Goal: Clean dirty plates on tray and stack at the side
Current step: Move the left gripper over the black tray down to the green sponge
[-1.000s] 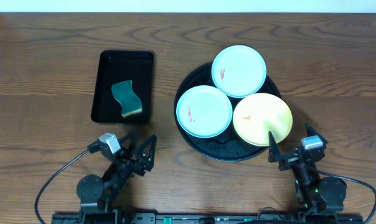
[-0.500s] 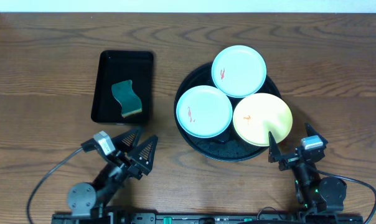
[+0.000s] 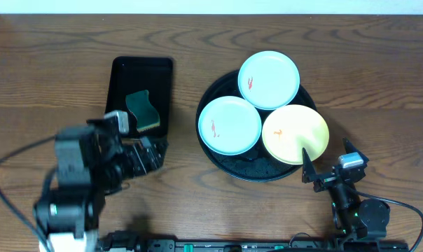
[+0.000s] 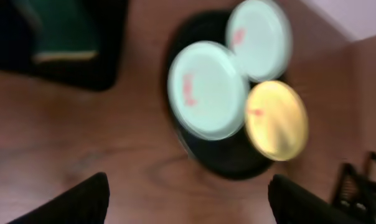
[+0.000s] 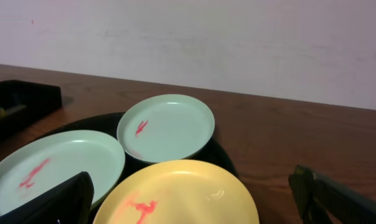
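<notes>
Three plates lie on the round black tray [image 3: 257, 173]. A mint plate [image 3: 268, 79] sits at the back, a mint plate [image 3: 230, 125] at the left and a yellow plate [image 3: 295, 134] at the right, each with a small orange-red smear. My left gripper [image 3: 145, 155] is open and empty, raised above the table left of the tray. Its blurred wrist view shows the open fingers [image 4: 188, 202], the tray [image 4: 231, 163] and the plates [image 4: 206, 87]. My right gripper [image 3: 326, 155] is open and empty, raised by the tray's front right. Its fingers [image 5: 191, 208] frame the yellow plate [image 5: 200, 180].
A rectangular black tray [image 3: 118, 105] with a green sponge [image 3: 143, 109] stands left of the round tray, just behind my left gripper. The sponge [image 4: 63, 37] also shows in the left wrist view. Cables run along the front edge.
My left arm has risen a little further and turned, near the rectangular tray. The right arm and the plates have not moved.
</notes>
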`<state>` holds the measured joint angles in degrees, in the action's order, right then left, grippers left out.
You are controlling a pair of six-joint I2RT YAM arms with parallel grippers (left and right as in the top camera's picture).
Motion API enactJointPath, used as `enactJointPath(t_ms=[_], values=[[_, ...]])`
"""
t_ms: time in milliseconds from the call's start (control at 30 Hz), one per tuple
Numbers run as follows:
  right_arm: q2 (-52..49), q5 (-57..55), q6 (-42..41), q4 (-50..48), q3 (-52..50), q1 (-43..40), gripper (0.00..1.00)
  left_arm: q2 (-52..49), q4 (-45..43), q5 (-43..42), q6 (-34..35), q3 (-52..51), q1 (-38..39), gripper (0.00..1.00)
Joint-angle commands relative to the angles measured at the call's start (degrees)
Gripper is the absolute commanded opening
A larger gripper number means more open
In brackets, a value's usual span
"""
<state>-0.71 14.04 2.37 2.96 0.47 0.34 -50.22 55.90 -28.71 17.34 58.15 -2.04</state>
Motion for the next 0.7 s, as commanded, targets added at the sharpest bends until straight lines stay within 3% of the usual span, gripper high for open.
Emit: enactJointPath(t_ms=[0,167,267,367,567,667], values=[[0.3,-0.3,0.7,0.2,-0.1,0.4,0.99,-5.0,1.3,3.8,-2.3,5.1,0.1,0.82],[0.3,-0.3,0.7,0.2,-0.1,0.4,0.99,-8.2,-2.7,-8.4,-3.0,5.6,0.4,0.82],[0.3,-0.3,0.7,0.2,-0.1,0.4,0.99,-8.9,-3.2,-7.8,-3.4,6.6,1.8,0.82],[0.3,-0.3,0.7,0.2,-0.1,0.4,0.99,-10.6,0.9,-0.3,-3.1,9.9,4.8,0.82],[0.3,-0.3,0.7,0.2,-0.1,0.4,0.99,-18.4,15.3,25.6,4.8,19.9,11.4,0.82],[0.3,-0.3,0.7,0.2,-0.1,0.4,0.99,-21.1,15.1,30.0,7.0,20.6,12.4,0.82]])
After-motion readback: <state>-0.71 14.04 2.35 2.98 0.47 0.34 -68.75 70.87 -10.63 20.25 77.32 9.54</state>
